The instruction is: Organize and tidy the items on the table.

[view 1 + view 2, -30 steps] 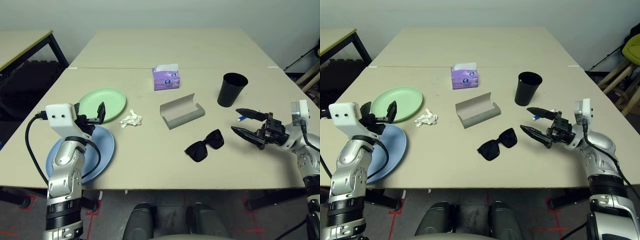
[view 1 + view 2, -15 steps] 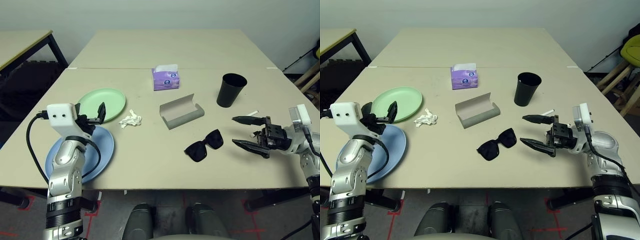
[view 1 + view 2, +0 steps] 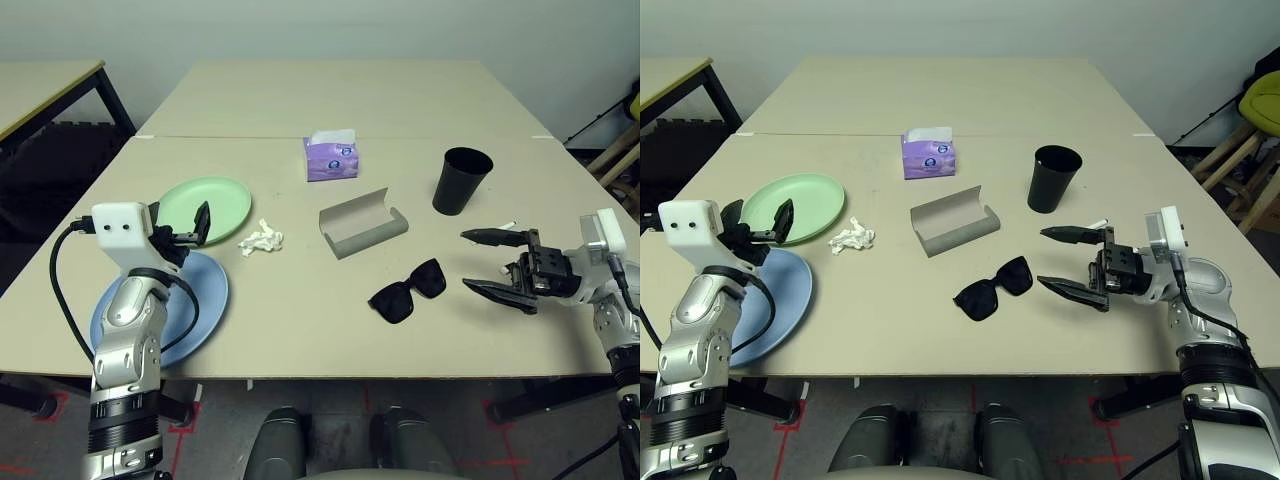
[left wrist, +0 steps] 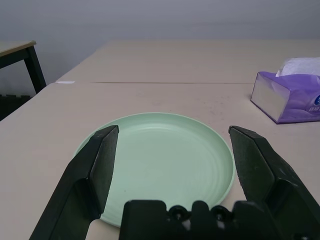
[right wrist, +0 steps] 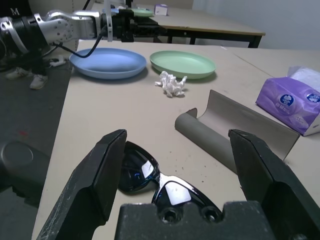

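Note:
On the table (image 3: 300, 330), black sunglasses (image 3: 408, 290) lie near the front, with a grey glasses case (image 3: 363, 225) standing open behind them. My right gripper (image 3: 467, 260) hovers open just right of the sunglasses, pointing at them (image 5: 150, 175). A white marker pen (image 3: 505, 226) lies behind its upper finger, and the black cup (image 3: 462, 180) stands further back. At the left, my left gripper (image 3: 180, 222) is open, facing the pale green plate (image 4: 165, 160) and above the light blue plate (image 3: 205, 290). A crumpled white tissue (image 3: 262, 240) lies right of the green plate.
A purple tissue box (image 3: 332, 157) stands at mid-table behind the case. A second table adjoins the far edge, and another table stands at the far left. Chairs and stools sit beyond the right edge. Bare tabletop stretches along the front between the blue plate and the sunglasses.
My right gripper has shifted and turned only a little and still sits level, pointing at the sunglasses; the pen behind it is uncovered. The left arm has barely moved.

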{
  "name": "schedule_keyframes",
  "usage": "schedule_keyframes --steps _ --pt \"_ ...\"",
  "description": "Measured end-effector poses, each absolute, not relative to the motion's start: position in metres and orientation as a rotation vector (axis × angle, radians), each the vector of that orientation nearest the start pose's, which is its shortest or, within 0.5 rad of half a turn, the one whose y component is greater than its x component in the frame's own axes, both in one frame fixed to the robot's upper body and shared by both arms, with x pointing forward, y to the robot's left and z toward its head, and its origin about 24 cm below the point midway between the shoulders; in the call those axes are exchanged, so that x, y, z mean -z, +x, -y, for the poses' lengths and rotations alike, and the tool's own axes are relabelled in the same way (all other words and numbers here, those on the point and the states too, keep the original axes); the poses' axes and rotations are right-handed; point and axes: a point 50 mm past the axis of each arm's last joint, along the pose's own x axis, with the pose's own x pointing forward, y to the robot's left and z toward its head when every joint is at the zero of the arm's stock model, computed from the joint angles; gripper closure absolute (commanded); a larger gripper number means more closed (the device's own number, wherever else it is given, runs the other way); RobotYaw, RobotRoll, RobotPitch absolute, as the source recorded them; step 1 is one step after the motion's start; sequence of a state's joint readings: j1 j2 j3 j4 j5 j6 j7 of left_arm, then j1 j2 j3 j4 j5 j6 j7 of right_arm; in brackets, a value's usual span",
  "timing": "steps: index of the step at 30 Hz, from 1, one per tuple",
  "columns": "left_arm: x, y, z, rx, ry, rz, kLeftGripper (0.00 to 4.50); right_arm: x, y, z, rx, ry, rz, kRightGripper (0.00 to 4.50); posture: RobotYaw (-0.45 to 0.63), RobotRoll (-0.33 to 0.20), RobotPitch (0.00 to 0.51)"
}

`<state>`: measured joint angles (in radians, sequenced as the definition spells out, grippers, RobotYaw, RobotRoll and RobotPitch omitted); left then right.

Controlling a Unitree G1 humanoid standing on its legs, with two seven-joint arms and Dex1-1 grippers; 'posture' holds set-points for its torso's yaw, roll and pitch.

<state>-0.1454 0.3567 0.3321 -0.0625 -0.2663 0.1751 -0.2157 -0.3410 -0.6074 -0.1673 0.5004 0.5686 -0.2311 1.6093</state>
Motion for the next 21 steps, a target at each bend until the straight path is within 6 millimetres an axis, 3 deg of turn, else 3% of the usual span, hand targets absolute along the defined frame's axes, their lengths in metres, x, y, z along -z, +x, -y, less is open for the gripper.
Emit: schedule_keyframes --steps 21 --pt "-0.1175 0.2692 -0.2689 -0.026 0.073 0.113 0.0 -0.1029 0.2579 0.2618 -1.34 -0.14 0.149 0.04 0.07 0.0 0.023"
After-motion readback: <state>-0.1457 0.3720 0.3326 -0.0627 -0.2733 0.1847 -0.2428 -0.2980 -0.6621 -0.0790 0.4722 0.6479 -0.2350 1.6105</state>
